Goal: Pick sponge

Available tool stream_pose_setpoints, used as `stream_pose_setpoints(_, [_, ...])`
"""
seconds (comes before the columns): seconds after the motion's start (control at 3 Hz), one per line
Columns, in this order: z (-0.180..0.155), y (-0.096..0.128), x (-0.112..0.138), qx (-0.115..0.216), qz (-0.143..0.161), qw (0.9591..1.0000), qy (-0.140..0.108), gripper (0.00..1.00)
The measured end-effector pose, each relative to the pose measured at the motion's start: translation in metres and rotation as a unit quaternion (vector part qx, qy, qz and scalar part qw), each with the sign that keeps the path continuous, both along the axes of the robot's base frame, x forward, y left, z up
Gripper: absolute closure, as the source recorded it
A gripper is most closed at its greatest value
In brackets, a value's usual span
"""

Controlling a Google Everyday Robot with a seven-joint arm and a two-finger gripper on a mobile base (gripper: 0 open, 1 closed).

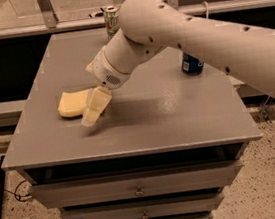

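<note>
The sponge (71, 103) is a pale yellow flat foam block lying on the left part of the grey table top (168, 112). My gripper (93, 112) hangs from the big white arm and points down and left, its pale yellow fingers just over the sponge's right end and covering part of it. The gripper's tip is close above the table surface, in front of the sponge.
A green-and-white can (111, 20) stands at the table's back edge. A blue can (191, 64) stands at the right, partly behind my arm. The table is a drawer cabinet; a railing runs behind it.
</note>
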State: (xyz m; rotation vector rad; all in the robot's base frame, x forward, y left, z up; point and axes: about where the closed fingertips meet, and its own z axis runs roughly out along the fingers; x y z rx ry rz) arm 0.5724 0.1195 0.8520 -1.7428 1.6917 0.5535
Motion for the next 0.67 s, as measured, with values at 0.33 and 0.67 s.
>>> stream_pose_setpoints(0.33, [-0.0138,0.0113,0.0023,-0.004,-0.001,0.9999,0.013,0.18])
stream_pose_setpoints(0.67, [-0.0138,0.0154,0.006,-0.003,-0.005,0.9998,0.021,0.41])
